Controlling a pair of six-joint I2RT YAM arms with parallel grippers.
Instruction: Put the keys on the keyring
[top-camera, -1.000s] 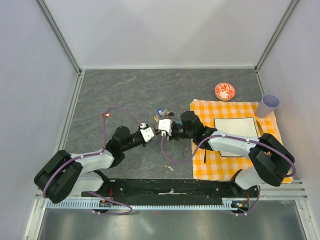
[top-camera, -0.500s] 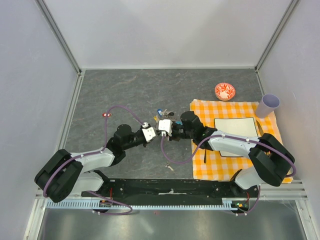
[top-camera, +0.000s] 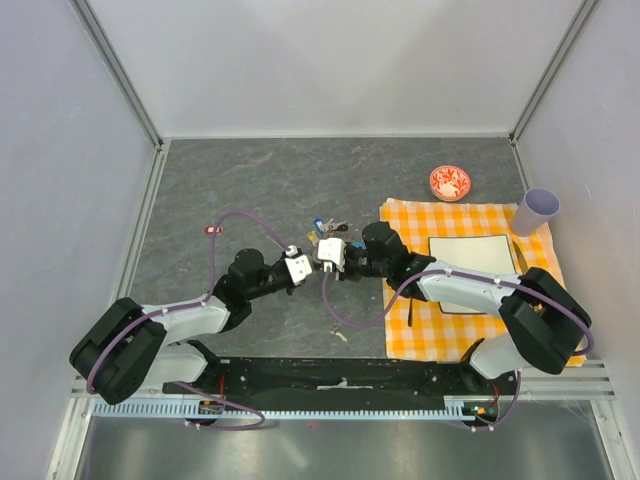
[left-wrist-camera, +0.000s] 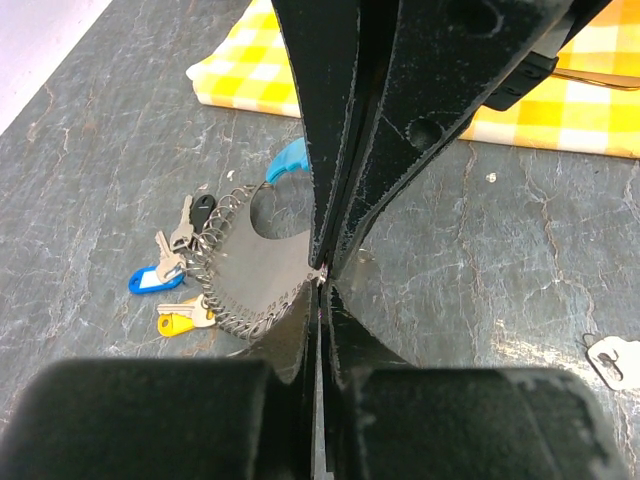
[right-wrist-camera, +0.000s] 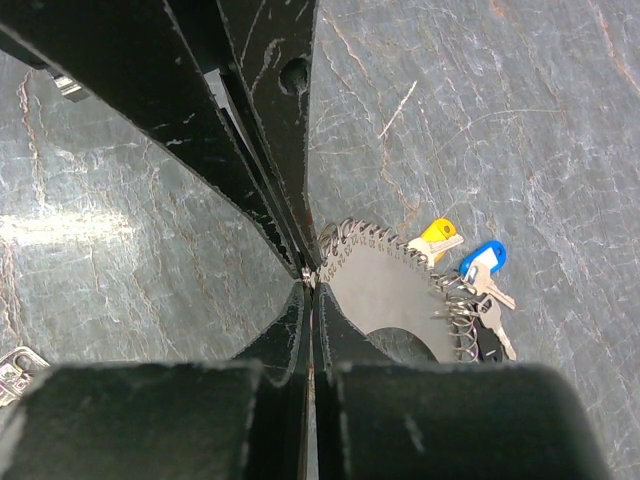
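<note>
The keyring (left-wrist-camera: 255, 268) is a grey loop edged with thin metal coils and carries a cyan strap piece (left-wrist-camera: 288, 160). It lies on the dark table and also shows in the right wrist view (right-wrist-camera: 385, 290). Blue (left-wrist-camera: 150, 278), yellow (left-wrist-camera: 175, 322) and black (left-wrist-camera: 203, 208) keys hang at its far rim. A black-and-white key (left-wrist-camera: 612, 358) lies apart on the table. My left gripper (left-wrist-camera: 321, 285) and right gripper (right-wrist-camera: 309, 290) meet tip to tip at the ring's edge. Both are shut, and a tiny metal loop of the ring shows between the tips. In the top view they meet at mid-table (top-camera: 313, 262).
An orange checked cloth (top-camera: 460, 300) with a white plate (top-camera: 472, 258) lies to the right. A red-and-white bowl (top-camera: 450, 183) and a lilac cup (top-camera: 538, 208) stand behind it. Purple cables loop beside both wrists.
My left gripper has edged slightly forward toward the right gripper's tips. The keyring and keys have not moved.
</note>
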